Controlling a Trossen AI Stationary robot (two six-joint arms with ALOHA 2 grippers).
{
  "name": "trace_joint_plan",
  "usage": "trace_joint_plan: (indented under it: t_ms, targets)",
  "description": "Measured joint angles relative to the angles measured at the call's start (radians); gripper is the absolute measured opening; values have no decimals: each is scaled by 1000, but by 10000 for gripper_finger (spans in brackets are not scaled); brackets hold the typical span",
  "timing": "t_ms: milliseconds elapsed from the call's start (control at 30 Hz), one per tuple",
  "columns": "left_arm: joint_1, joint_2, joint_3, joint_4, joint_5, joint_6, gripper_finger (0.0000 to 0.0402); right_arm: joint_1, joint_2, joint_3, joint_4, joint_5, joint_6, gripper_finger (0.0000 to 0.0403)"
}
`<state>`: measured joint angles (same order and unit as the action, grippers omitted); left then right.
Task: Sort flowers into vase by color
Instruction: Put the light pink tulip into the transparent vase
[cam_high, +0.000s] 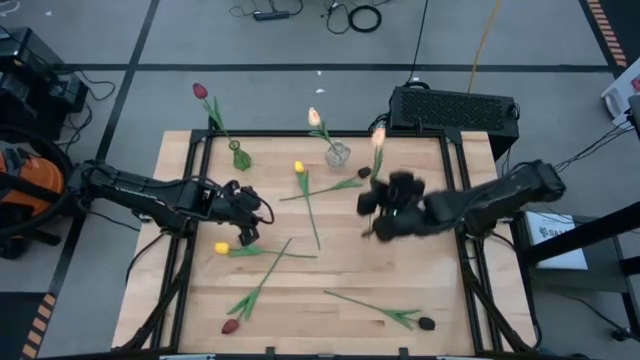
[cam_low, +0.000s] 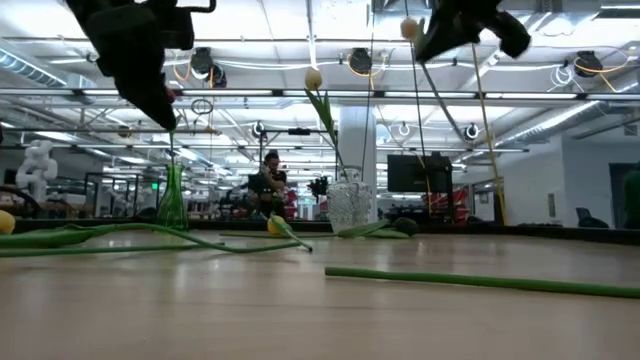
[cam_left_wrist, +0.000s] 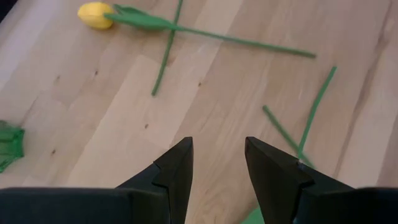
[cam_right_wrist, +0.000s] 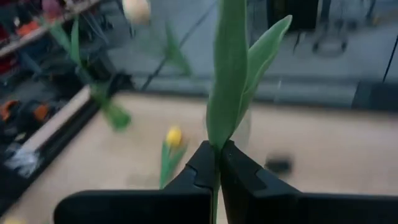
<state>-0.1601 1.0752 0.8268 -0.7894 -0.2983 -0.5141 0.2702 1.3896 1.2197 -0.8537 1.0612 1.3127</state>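
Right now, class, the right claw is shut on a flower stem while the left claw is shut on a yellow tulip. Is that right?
Not quite. The right claw is shut on a flower stem, but the left wrist view shows the left claw open and empty; the yellow tulip lies on the table.

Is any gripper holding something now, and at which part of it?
The right gripper holds a cream-peach tulip by its stem. The left gripper is open, empty.

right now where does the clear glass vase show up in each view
High view: clear glass vase stands near the table's far edge, centre, holding a cream tulip.
Low view: mid-picture at the table's far side.
Left wrist view: not in it.
Right wrist view: cannot tell; the held tulip's leaves block that spot.
Shared landmark: the green vase, to its left in both.
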Motion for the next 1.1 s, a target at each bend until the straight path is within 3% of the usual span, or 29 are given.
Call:
trace_joint_plan:
  t_ms: [100, 233, 333, 433, 533, 767, 967, 1100]
  targets:
    - [11, 0, 0, 25, -9, -1, 155, -80, -62, 0, 130, 8, -283, 2]
    - [41, 0, 0, 52, -26, -3, 155, -208, -113, 0, 367, -77, -697, 2]
    - [73, 0, 0, 58, -27, -4, 155, -323, -120, -7, 538, -208, -939, 2]
    - [105, 0, 0, 58, -31, -27, 155, -464, -118, -56, 704, -422, -1088, 2]
    - [134, 0, 0, 63, -36, -30, 155, -599, -117, -133, 925, -658, -1153, 2]
    - [179, 0, 0, 71, -36, -30, 155, -812, -108, -283, 1348, -1032, -1151, 0]
    - [193, 0, 0, 71, -36, -30, 155, -924, -7, -326, 1543, -1273, -1045, 0]
    - [200, 0, 0, 71, -36, -30, 155, -945, 63, -323, 1651, -1351, -1016, 0]
